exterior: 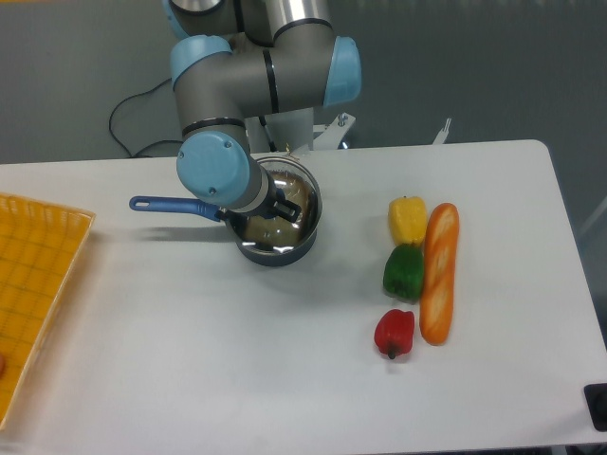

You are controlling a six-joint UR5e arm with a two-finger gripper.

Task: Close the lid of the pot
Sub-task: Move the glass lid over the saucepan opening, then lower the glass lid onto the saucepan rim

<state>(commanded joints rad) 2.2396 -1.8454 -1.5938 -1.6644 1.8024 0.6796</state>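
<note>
Gripper (283, 205) sits low over the pot (278, 248), partly hidden by the wrist, and we judge it clenched on the knob of the lid (285, 220), though the fingers are hard to make out. From the 1 camera view, we see the lid over the pot's mouth, near level, close to seated. We judge the task nearly done: what remains is settling the rim and releasing.
</note>
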